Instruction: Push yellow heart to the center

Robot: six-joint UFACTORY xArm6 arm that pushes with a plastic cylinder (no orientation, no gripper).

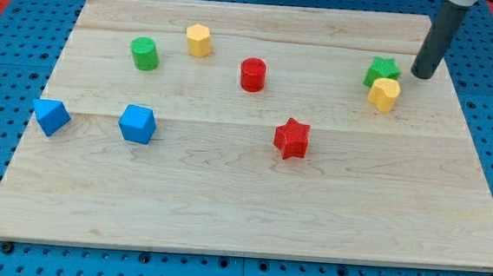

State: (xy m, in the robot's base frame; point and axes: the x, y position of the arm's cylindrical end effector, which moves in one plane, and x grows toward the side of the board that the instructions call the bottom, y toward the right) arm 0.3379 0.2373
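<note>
The yellow heart [384, 94] lies at the view's right on the wooden board [224, 206], touching the green star [382, 72] just above it. My tip [423, 75] rests on the board a little to the right of the green star and up-right of the yellow heart, apart from both.
A red cylinder [253, 74] and a red star [292, 138] sit near the middle. A yellow hexagonal block [198, 41] and a green cylinder [144, 53] are at the upper left. Two blue blocks [51, 116] [137, 123] lie at the left.
</note>
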